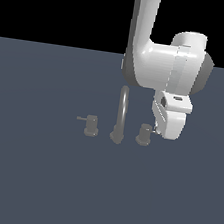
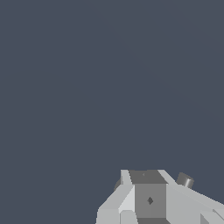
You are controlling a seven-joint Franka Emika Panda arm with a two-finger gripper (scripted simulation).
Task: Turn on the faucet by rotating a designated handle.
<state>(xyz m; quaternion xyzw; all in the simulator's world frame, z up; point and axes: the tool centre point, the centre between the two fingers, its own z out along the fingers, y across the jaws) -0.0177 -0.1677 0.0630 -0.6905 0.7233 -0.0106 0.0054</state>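
A: In the exterior view, where is the faucet (image 1: 120,116)?

B: Mid-floor: an arched spout with a knob on each side. The handle (image 1: 144,134) is the knob at its 3 o'clock; the other knob (image 1: 91,126) is at its 9 o'clock. The gripper (image 1: 157,132) sits right at the handle's 3 o'clock, at the lever tip, seemingly touching.

A: Fingers apart or together?

B: I cannot tell; the white hand hides them.

A: How would it handle?

B: Likely rigid metal, fixed down, turning only on its axis. I'd push the thin lever near its end; it may be slick.

A: The wrist view?

B: Mostly bare floor. The gripper (image 2: 149,199) body fills 6 o'clock, with a small grey cylinder (image 2: 184,180), perhaps a knob, beside it.
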